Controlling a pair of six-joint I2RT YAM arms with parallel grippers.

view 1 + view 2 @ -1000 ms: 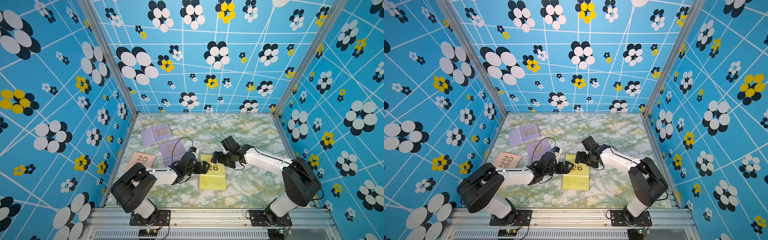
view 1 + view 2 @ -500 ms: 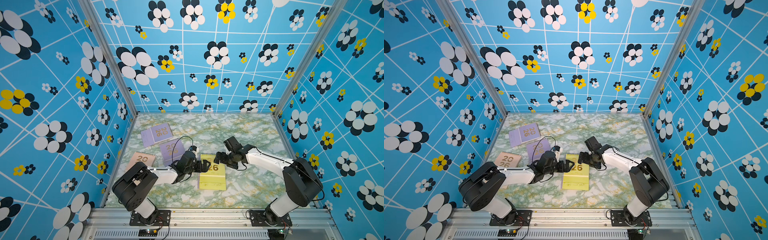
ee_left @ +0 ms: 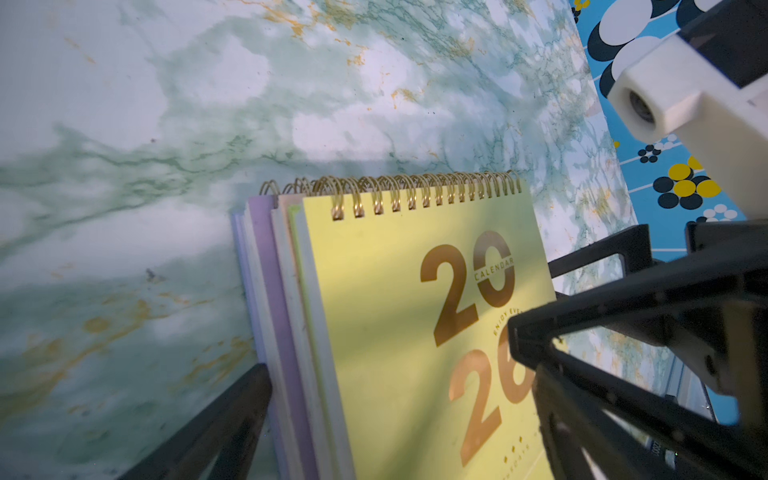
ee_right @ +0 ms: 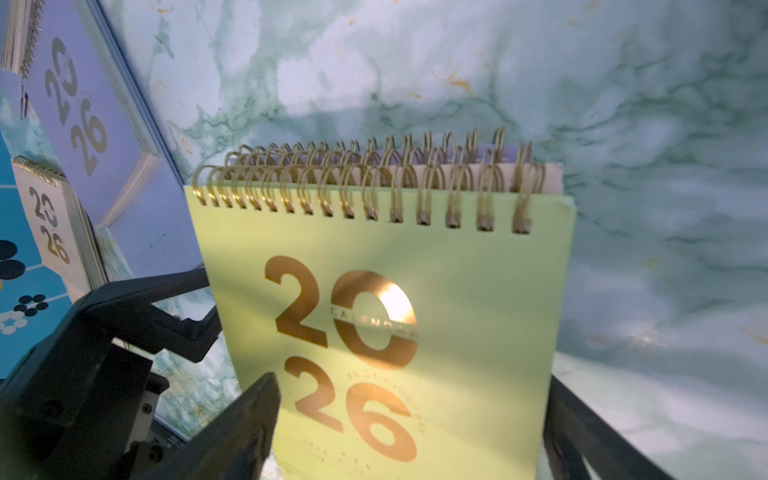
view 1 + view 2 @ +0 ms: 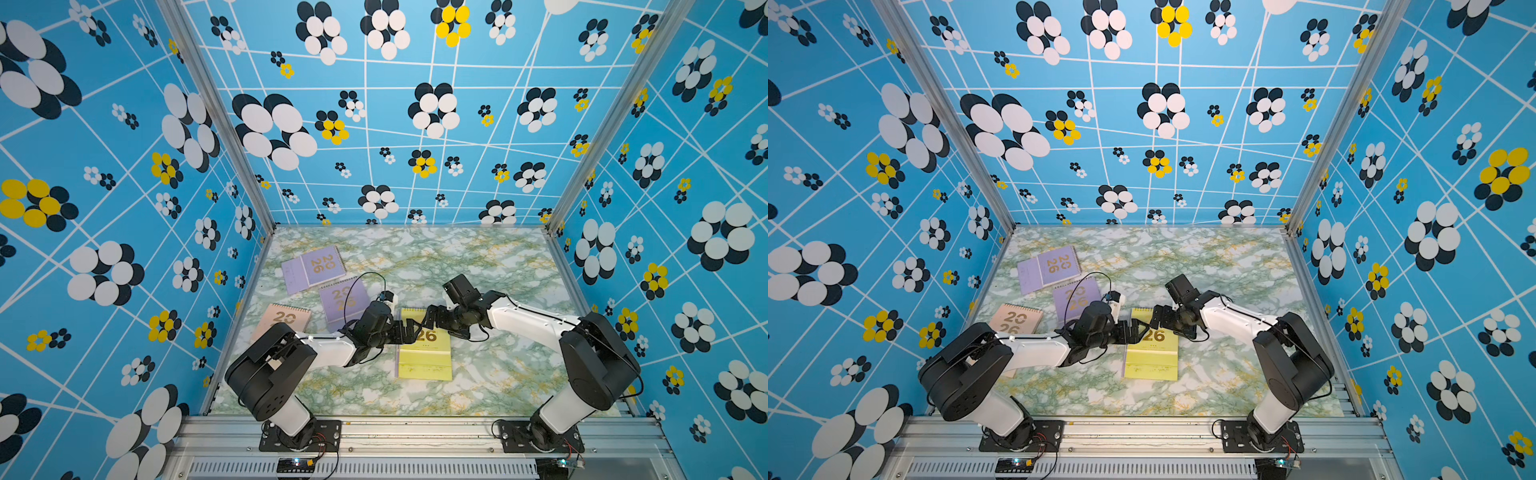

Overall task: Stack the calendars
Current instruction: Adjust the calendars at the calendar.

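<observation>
1. Yellow-green calendar [image 5: 426, 353] lies flat on the marble tabletop [image 5: 478, 266] as the top of a three-deep stack. Under it are a buried peach-pink calendar [image 4: 550, 176] and a buried lavender calendar [image 3: 272, 291]. Their edges fan out along one side and are not flush.
2. Left gripper [image 5: 409, 332]: jaws spread wide, holding nothing. One finger [image 3: 232, 415] sits just beside the fanned edge.
3. Right gripper [image 5: 430, 318]: also spread and empty, with a finger on each side of the yellow-green cover. The two grippers are nearly touching above that cover.
4. Unstacked, all on the left arm's side of the yellow-green calendar: near lavender calendar [image 5: 343, 301] close by, loose peach-pink calendar [image 5: 284, 320] further out, far lavender calendar [image 5: 320, 266] well apart.
5. Risk: the arms could collide, since both grippers crowd the same cover.
6. Risk: a squeeze meant to square the stack could catch only the upper layers and skew the fan further.
7. Risk: the gold spiral bindings [image 4: 365, 187] overlap and could interlock or snag a finger.
8. Legible: gold "20 26", with "CALENDAR" across the zero and "ENJOY EVE…" cut off. The small print lower on the cover is unreadable.
</observation>
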